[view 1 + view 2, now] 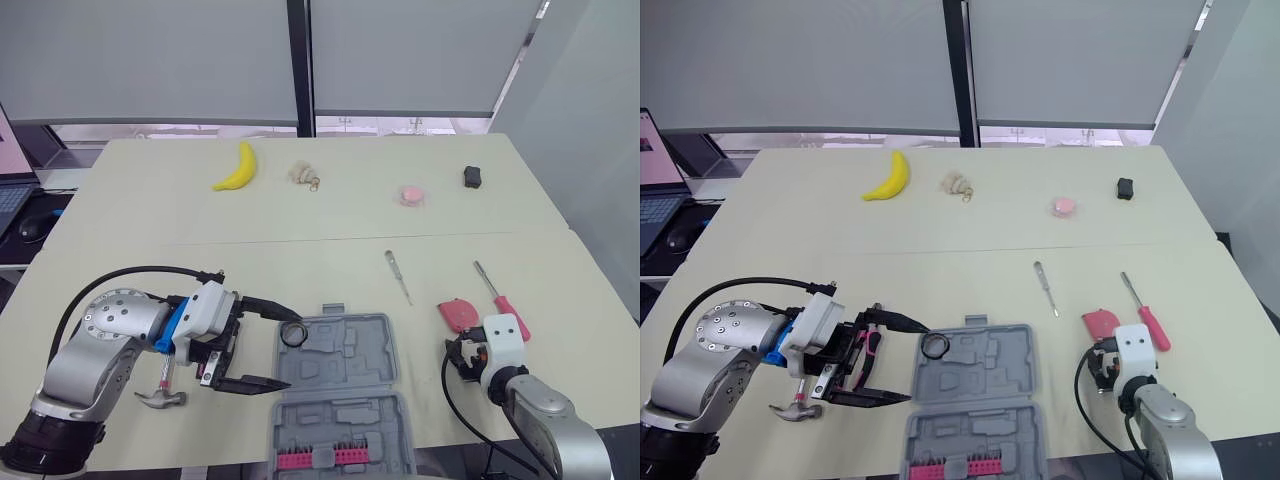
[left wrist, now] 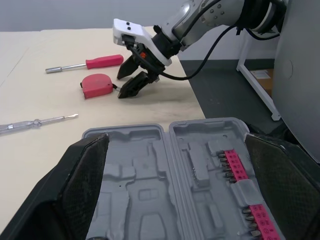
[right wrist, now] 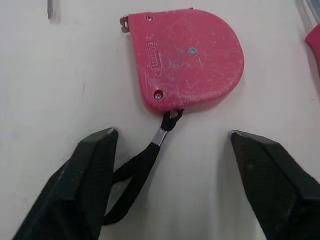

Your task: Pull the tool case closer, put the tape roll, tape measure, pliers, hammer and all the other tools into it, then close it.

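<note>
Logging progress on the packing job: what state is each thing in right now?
tool case, open, lying flat.
tape roll, in the case's far left corner.
tape measure, on the table, tape retracted.
hammer, on the table.
red screwdriver, on the table.
left gripper, open.
right gripper, open.

Table (image 1: 300,215): open tool case (image 1: 352,352), tape measure (image 1: 458,314), hammer (image 1: 160,397), 2 screwdrivers (image 1: 503,300), banana (image 1: 238,167).
</note>
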`<state>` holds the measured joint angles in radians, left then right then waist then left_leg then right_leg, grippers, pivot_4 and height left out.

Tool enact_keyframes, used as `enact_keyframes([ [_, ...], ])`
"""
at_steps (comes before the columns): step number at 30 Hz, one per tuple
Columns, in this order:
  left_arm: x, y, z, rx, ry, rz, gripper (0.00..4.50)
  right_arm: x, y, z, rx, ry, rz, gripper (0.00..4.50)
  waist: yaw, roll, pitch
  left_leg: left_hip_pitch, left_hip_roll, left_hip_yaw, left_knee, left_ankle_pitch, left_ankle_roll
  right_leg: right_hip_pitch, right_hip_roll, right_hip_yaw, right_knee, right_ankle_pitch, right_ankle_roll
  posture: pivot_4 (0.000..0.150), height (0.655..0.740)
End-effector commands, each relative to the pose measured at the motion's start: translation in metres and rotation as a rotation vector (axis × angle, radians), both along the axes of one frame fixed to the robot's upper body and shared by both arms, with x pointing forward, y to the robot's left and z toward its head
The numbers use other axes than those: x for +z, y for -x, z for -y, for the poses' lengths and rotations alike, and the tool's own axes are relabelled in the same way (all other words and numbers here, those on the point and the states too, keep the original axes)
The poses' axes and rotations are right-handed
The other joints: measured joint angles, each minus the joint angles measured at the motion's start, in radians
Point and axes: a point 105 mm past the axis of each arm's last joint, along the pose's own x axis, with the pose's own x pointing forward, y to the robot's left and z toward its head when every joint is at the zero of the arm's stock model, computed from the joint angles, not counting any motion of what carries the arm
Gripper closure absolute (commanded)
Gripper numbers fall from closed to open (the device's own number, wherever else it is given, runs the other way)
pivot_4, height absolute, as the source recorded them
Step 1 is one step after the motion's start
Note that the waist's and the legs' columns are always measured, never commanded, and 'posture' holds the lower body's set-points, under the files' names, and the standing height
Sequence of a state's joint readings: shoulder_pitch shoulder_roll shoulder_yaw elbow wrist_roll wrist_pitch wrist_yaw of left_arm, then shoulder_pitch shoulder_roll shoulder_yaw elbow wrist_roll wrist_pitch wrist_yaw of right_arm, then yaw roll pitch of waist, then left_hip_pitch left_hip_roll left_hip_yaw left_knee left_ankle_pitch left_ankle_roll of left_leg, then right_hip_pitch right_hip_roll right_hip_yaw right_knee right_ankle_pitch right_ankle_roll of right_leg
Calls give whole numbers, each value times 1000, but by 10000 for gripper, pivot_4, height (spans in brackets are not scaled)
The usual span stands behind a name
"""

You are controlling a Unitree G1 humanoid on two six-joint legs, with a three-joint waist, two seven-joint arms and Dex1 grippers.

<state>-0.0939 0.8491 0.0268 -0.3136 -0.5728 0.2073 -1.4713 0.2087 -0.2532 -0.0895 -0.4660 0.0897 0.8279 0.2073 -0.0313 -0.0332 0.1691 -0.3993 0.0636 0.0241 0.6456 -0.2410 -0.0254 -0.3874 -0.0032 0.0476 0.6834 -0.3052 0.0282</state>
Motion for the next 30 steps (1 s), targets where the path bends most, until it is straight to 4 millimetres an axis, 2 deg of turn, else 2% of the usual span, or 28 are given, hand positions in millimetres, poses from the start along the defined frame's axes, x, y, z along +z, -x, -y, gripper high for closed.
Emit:
enact_keyframes([
  [1, 3, 2, 3, -22, 0, 35, 0, -1, -3, -2, 10, 8, 6, 19835, 0, 0, 0, 0, 0, 0, 0, 0, 0, 0, 0, 0, 0, 0, 0, 1500, 7274],
  [7, 2, -2, 4, -13, -1, 42, 0, -6, -1, -3, 35, 17, -15, 33453, 0, -1, -1, 0, 0, 0, 0, 0, 0, 0, 0, 0, 0, 0, 0, 1500, 7274],
  [13, 0, -3, 2, -9, -11, 46, 0, -9, 7, -5, 90, 41, -33, 44841, 1, -1, -1, 0, 0, 0, 0, 0, 0, 0, 0, 0, 0, 0, 0, 1500, 7274],
  [20, 0, -2, 3, -17, -23, 44, 0, -5, 14, -6, 166, 55, -46, 44841, 1, -1, -1, 0, 0, -1, 0, 0, 0, 0, 0, 0, 0, 0, -1, 1500, 7274],
  [30, -4, 6, 1, -38, -73, 39, 0, -2, 41, -15, 341, 15, -149, 44841, 2, -1, -1, 0, 0, -1, 0, 0, 0, 0, 0, -1, 0, 0, -1, 1500, 7274],
])
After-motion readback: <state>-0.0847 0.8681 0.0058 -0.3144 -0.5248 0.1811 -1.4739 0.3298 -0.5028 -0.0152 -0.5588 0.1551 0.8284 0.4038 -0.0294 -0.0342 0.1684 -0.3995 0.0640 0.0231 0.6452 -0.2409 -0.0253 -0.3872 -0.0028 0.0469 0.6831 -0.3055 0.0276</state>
